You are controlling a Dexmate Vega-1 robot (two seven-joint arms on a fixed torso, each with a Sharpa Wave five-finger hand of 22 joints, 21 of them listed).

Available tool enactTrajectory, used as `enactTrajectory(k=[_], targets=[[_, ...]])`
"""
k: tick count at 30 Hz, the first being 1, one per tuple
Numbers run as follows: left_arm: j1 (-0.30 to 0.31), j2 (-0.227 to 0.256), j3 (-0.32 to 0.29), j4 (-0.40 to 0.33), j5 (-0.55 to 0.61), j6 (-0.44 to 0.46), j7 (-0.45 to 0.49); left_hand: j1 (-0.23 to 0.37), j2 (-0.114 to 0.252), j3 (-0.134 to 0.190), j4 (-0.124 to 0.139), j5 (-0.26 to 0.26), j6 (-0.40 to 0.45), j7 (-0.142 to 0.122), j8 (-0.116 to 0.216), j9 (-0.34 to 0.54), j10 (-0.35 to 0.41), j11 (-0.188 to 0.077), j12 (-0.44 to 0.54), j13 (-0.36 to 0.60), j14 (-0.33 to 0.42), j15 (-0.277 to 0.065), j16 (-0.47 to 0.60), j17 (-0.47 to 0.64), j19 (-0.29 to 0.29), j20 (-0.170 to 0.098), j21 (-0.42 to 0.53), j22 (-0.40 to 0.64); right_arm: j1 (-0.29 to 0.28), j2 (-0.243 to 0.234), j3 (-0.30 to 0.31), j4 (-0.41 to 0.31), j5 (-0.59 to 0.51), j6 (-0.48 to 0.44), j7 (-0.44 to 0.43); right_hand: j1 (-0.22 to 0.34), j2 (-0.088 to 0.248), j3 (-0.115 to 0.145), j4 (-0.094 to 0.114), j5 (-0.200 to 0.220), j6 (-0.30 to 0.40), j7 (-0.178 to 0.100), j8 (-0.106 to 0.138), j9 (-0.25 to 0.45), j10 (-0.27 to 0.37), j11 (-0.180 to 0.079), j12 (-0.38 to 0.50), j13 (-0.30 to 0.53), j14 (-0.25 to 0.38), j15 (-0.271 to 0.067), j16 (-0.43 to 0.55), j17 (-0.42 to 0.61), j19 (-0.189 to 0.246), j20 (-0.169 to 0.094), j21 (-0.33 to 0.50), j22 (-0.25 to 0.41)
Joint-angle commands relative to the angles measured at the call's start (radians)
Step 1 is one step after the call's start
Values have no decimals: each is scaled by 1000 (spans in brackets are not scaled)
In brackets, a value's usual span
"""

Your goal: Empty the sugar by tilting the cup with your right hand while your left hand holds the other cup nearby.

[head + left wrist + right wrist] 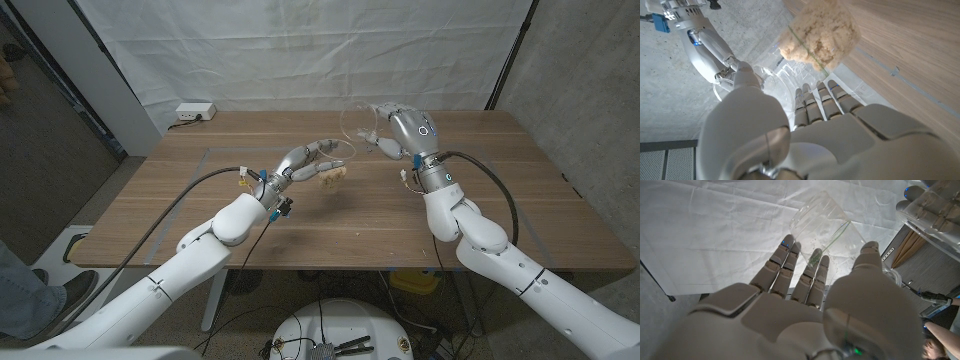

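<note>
Table [300, 220], wooden, lies beneath both raised hands. Right hand [405, 130] grips a clear, tilted, empty cup [358, 122] above it. Left hand [305, 160] grips the other cup [335, 165] nearby, with sugar [817, 32] inside.

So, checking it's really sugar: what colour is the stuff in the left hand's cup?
Pale tan sugar, clearest in left wrist view.

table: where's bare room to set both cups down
Bare wood lies along the table's near edge between the two arms, across the right half beyond the right hand, and at the far left by the white power strip. The middle is crowded: the left hand holds the sugar cup beside the tilted empty cup.
</note>
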Motion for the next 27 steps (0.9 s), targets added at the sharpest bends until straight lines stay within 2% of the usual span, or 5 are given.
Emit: enactTrajectory(k=[1, 11, 21, 27], targets=[[28, 5, -24, -7, 10, -14, 55, 6, 7, -3, -1, -2, 9, 1, 8, 5, 6, 2, -2, 2, 5, -21, 0, 2, 4, -7, 5, 5, -42, 45, 49, -12, 231, 51, 49, -4, 7, 20, 28, -2, 28, -14, 1, 4, 13, 5, 5, 4, 15, -150, 10, 2, 19, -114, 11, 4], [41, -2, -33, -4, 16, -19, 89, 6, 8, -4, -1, -2, 10, 0, 7, 5, 7, 6, -2, 2, 4, -21, 0, 2, 0, -8, 4, 6, -56, 66, 53, -1, 320, 40, 59, -7, 7, 20, 29, -6, 16, -18, -4, 4, 27, 7, 7, 3, 32, -150, 11, 2, 29, -113, 14, 5], [43, -7, -30, 2, 22, -14, 103, 7, 9, -5, 0, -2, 8, 0, 7, 5, 4, 1, -3, 2, 3, -21, -1, 2, -3, -8, 3, 6, -81, 94, 87, 10, 509, 69, 88, -12, 9, 20, 32, -9, 9, -15, -7, 4, 22, 10, 2, 3, 29, -142, 6, 2, 27, -107, 13, 5], [42, -17, -27, 9, 36, -8, 125, 7, 9, -6, 0, -2, 8, -4, 7, 5, 1, 3, -4, 2, -6, -22, -4, 2, -22, -11, -4, 6, -86, 100, 77, 14, 515, 34, 72, -14, 9, 19, 33, -11, 10, -15, -7, 4, 21, 11, 0, 3, 29, -136, 4, 2, 26, -104, 12, 5]])
